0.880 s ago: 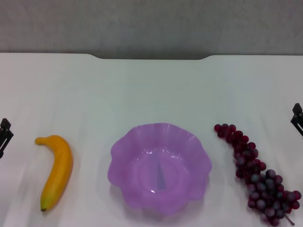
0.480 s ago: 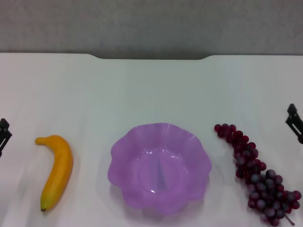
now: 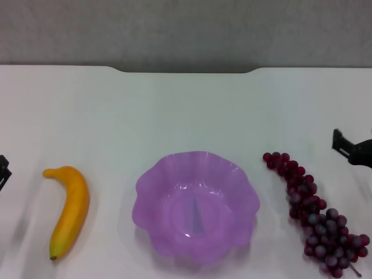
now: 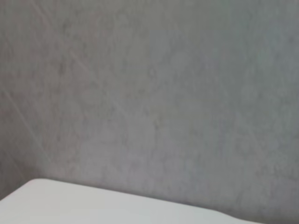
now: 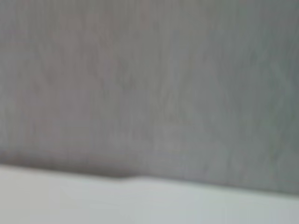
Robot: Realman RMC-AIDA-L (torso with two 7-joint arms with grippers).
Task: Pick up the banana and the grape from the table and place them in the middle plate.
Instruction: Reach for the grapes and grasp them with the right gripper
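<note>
Right gripper (image 3: 352, 150) sits at the worktop's right edge, just past the grape (image 3: 314, 215); its fingers are open. Left gripper (image 3: 3, 170) idles at the left edge. Banana (image 3: 68, 208) lies left of the empty middle plate (image 3: 196, 168). I'd grab the bunch mid-cluster, not the stem.

We seem to face a bare test bench, a lab rather than a home: a plain white tabletop (image 3: 186, 110) with a notched edge at 12 o'clock, backed by a blank grey wall (image 3: 186, 29).
</note>
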